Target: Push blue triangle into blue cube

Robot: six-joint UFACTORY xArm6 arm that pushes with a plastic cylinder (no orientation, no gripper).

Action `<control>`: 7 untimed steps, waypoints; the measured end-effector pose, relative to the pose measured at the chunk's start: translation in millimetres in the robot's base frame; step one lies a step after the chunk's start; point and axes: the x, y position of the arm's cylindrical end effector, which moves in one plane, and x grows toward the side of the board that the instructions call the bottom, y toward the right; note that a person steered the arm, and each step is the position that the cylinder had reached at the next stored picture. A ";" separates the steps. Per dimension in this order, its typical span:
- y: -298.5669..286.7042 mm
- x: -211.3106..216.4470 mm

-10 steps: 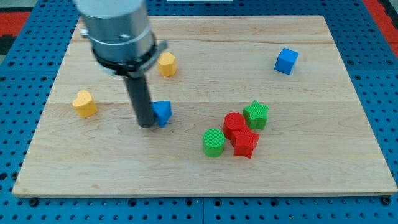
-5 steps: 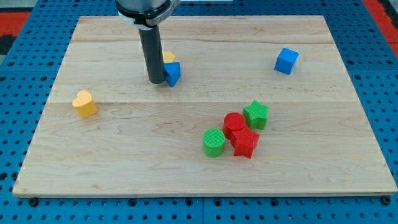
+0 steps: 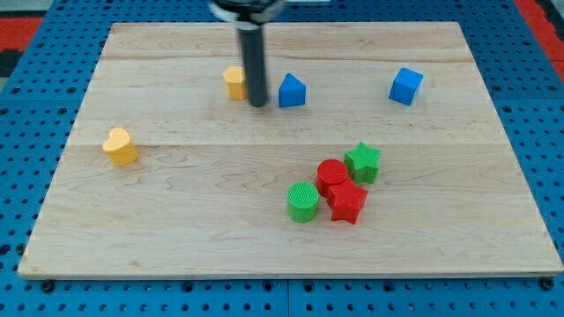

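The arm has no gripper, so nothing is held; it ends in a dark rod that comes down from the view's top. The tip (image 3: 257, 105) rests on the wooden table (image 3: 176, 229) in the upper middle part. It stands between two blocks: just beside its left is a yellow block (image 3: 233, 82), whose exact shape is partly hidden by the rod, and near its right is the blue triangle (image 3: 292, 91). A narrow strip of wood shows between the tip and the blue triangle, so they seem to be apart, though very close. If the rod touches the yellow block, the view does not tell clearly.

The blue triangle stands with its point up, roughly at the same height in the view as the blue cube (image 3: 405, 85). The blue cube is well apart from it, toward the view's right, and bare wood lies between the two.

At the view's left, alone, there is a second yellow block (image 3: 119, 146) with a rounded, heart-like form. Lower, right of the middle, four blocks make a tight group: a green star (image 3: 362, 162) at the upper right, a red cylinder (image 3: 331, 175) touching it, a red star (image 3: 347, 202) just below, and a green cylinder (image 3: 302, 202) at the left of the group.
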 end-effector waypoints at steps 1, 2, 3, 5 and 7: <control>73.1 -5.1; 92.2 -16.7; 32.1 -16.7; 56.8 -48.4; 99.2 -36.4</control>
